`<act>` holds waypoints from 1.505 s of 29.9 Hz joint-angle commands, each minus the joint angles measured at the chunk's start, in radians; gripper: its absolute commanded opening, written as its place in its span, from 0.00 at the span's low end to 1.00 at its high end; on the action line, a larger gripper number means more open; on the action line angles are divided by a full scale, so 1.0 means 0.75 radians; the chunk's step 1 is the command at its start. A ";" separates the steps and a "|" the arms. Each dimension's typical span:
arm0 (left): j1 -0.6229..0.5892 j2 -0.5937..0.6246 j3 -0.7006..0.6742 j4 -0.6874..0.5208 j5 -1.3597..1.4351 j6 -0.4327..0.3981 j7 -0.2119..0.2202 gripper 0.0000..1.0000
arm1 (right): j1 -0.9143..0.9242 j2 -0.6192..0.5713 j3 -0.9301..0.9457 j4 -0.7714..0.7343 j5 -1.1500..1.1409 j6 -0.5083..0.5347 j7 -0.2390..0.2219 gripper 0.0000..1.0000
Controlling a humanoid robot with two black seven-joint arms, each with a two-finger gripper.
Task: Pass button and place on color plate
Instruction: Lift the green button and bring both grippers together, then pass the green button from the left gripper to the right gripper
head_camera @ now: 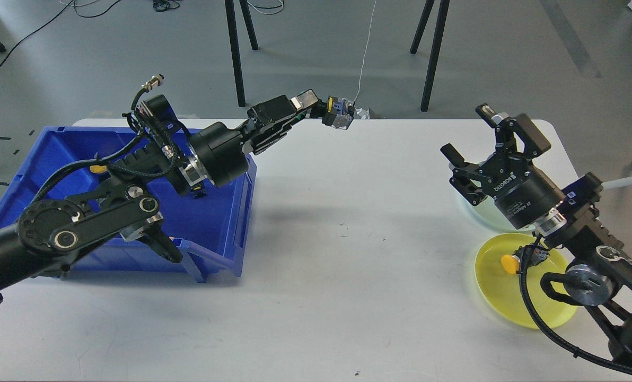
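My left gripper (322,108) is shut on a button (340,114) with a dark body and a yellow ring; its green cap shows a little between the fingers. It holds the button high over the table's far edge, near the middle. My right gripper (468,133) is open and empty, fingers spread, turned toward the left gripper and some way right of the button. The pale green plate (472,208) is mostly hidden behind the right gripper. The yellow plate (499,289) lies at the front right with a yellow-capped button (509,262) on it.
The blue bin (218,233) stands at the left, partly covered by my left arm. A yellow-capped button (97,169) shows inside it. Black stand legs (235,53) rise beyond the table's far edge. A white cable (366,53) runs along the floor.
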 commanded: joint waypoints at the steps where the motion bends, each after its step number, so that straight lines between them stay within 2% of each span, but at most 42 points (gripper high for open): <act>1: 0.011 -0.031 0.000 0.000 0.000 0.016 0.000 0.27 | 0.042 0.142 -0.022 -0.009 -0.060 -0.026 0.000 0.96; 10: 0.044 -0.086 0.000 -0.004 0.000 0.059 0.000 0.27 | 0.153 0.258 -0.212 -0.032 -0.060 -0.171 0.000 0.96; 22: 0.052 -0.088 -0.002 -0.006 0.000 0.065 0.000 0.27 | 0.142 0.363 -0.212 -0.034 -0.048 -0.179 0.000 0.96; 28: 0.052 -0.088 -0.002 -0.006 0.000 0.065 0.000 0.27 | 0.144 0.402 -0.212 -0.038 -0.050 -0.181 0.000 0.92; 35: 0.052 -0.084 -0.002 -0.006 0.000 0.065 0.000 0.27 | 0.151 0.404 -0.208 -0.038 -0.048 -0.185 0.000 0.77; 39: 0.052 -0.086 -0.002 -0.006 0.000 0.065 0.000 0.27 | 0.151 0.402 -0.206 -0.034 -0.048 -0.194 0.000 0.59; 45: 0.052 -0.086 -0.002 -0.008 0.000 0.063 0.000 0.27 | 0.142 0.402 -0.212 -0.030 -0.046 -0.188 0.000 0.24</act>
